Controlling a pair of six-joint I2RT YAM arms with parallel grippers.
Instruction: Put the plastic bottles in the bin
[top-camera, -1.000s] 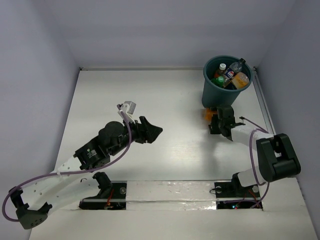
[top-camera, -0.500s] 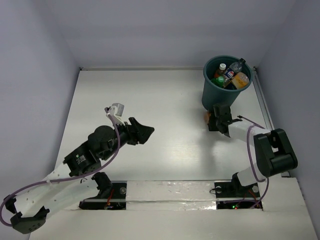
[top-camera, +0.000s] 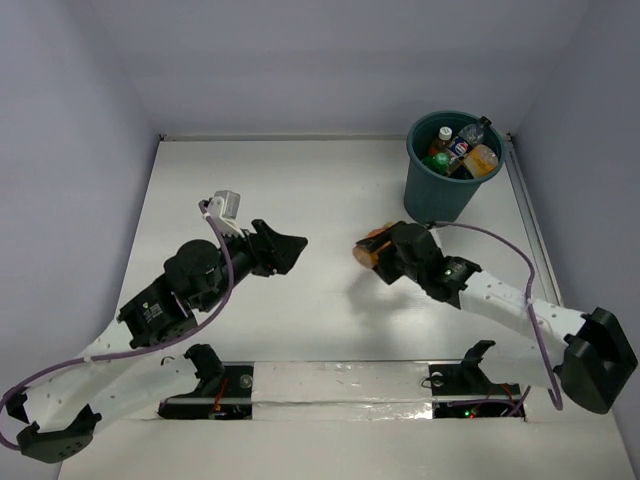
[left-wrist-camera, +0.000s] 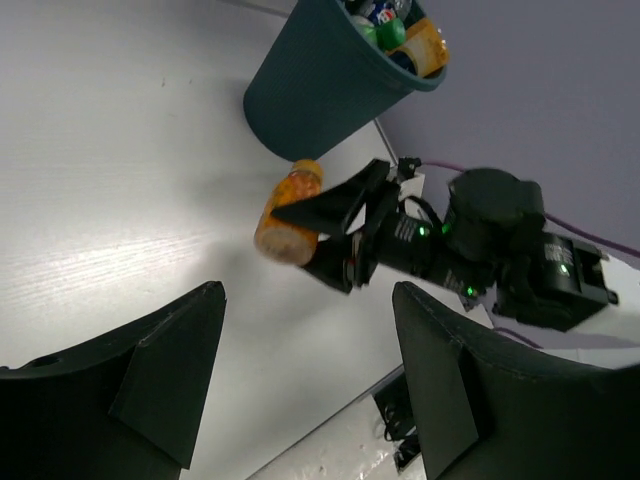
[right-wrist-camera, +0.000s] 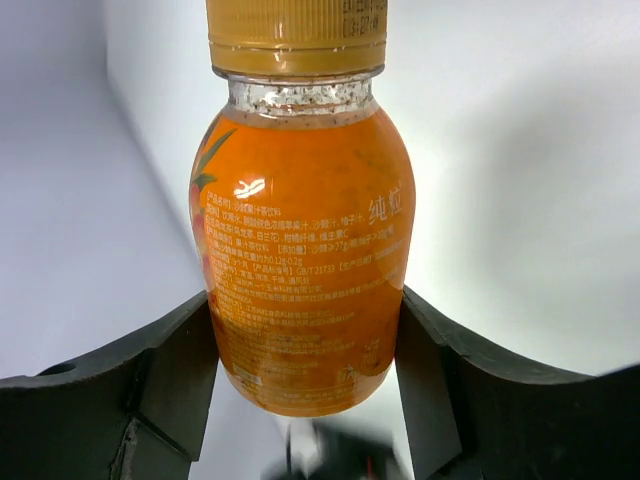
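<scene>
My right gripper (top-camera: 378, 252) is shut on an orange bottle (top-camera: 370, 248) and holds it above the table, left of and in front of the bin. In the right wrist view the bottle (right-wrist-camera: 300, 250) is gripped at its lower body between my fingers (right-wrist-camera: 175, 375), cap pointing away. The dark teal bin (top-camera: 435, 195) stands at the back right with several bottles inside, among them an orange one (top-camera: 481, 158) and a green one (top-camera: 438, 161). My left gripper (top-camera: 292, 246) is open and empty over the table's middle left. Its view shows the held bottle (left-wrist-camera: 290, 212) and the bin (left-wrist-camera: 310, 100).
White table with grey walls at the back and sides. The bin stands close to the table's right edge (top-camera: 530, 230). A purple cable (top-camera: 500, 240) loops over my right arm. Both arm bases are bolted to the near edge.
My right gripper took the orange bottle from the foot of the bin, lifted it and carried it left toward the middle. My left gripper drew back slightly left.
</scene>
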